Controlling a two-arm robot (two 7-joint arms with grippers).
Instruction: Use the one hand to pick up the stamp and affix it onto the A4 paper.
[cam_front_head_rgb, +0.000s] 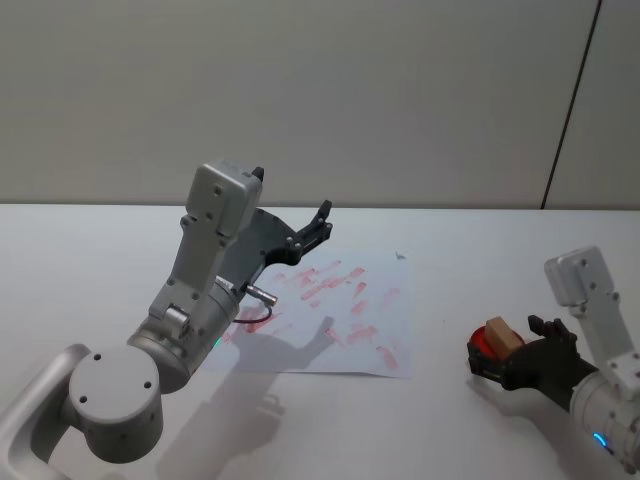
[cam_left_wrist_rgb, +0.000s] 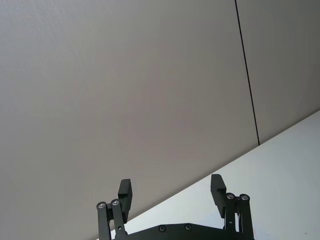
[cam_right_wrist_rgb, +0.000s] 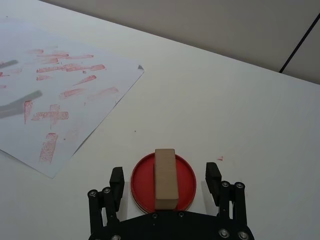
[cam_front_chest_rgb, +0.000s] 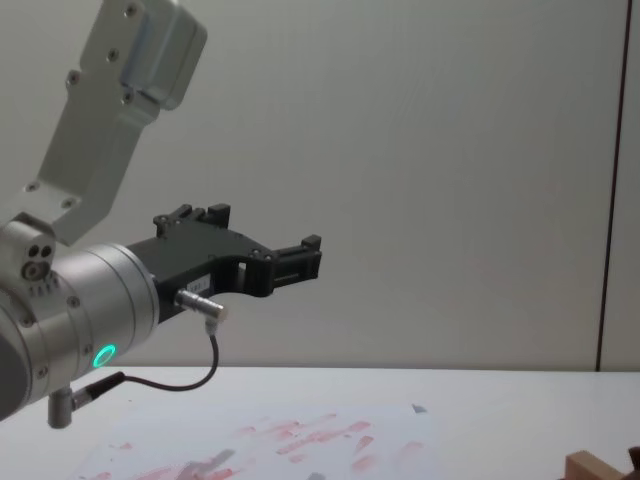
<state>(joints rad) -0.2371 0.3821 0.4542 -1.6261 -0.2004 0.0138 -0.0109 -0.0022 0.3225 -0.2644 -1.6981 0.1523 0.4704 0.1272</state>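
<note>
Logged: right gripper (cam_right_wrist_rgb: 165, 172), fingers apart, straddled wooden stamp (cam_right_wrist_rgb: 165, 180) on red ink pad (cam_right_wrist_rgb: 188, 176); I judged centring before closing best; left gripper (cam_left_wrist_rgb: 170, 186) parked aloft, fingers apart.

A4 paper (cam_front_head_rgb: 385, 325) partly behind left arm (cam_front_head_rgb: 205, 285), stamp (cam_front_chest_rgb: 592, 468) cropped at chest view's edge

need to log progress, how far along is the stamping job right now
Nothing looks done yet: the light-brown wooden block stamp lies on the round red ink pad. In hand: the right gripper, open, straddles it without gripping. Remaining: grasp, lift, carry to the white red-printed A4 paper, press. The left gripper hangs open above the paper, idle.
</note>
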